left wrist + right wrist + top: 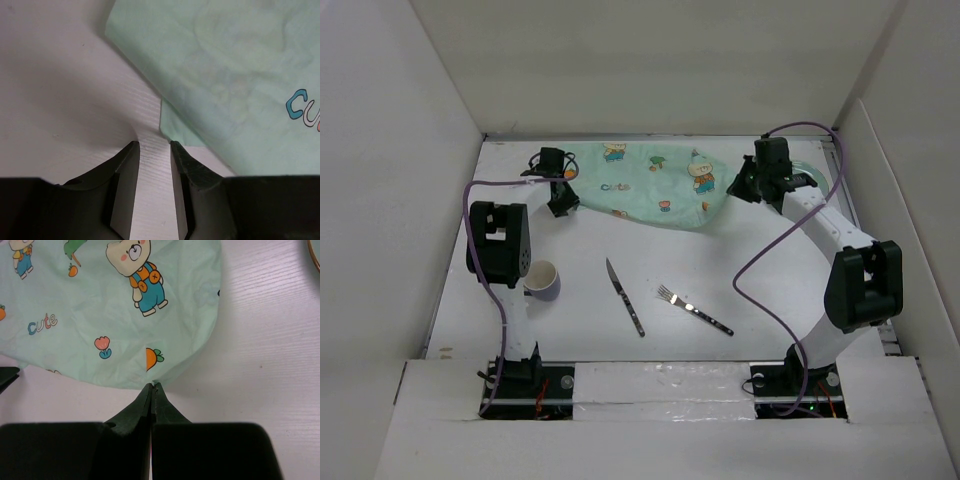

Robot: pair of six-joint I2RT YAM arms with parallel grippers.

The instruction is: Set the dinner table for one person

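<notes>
The mint-green cartoon-print placemat (pixel 650 185) lies rumpled at the back of the white dinner table (pixel 770 290). My right gripper (pixel 735 188) is shut on the placemat's right edge; in the right wrist view the closed tips (pixel 153 385) pinch the hem of the cloth (pixel 100 315). My left gripper (pixel 563 200) is open at the placemat's left corner. In the left wrist view its jaws (pixel 152 145) stand apart over bare table, with the cloth's corner (pixel 240 75) just beyond the right fingertip. A knife (pixel 624 296), a fork (pixel 694 309) and a pale purple cup (pixel 542 280) lie on the near half.
White walls close in the table on the left, back and right. A curved gold-edged rim (pixel 315 255) shows at the top right of the right wrist view. The cup stands close to the left arm's elbow (pixel 500 240).
</notes>
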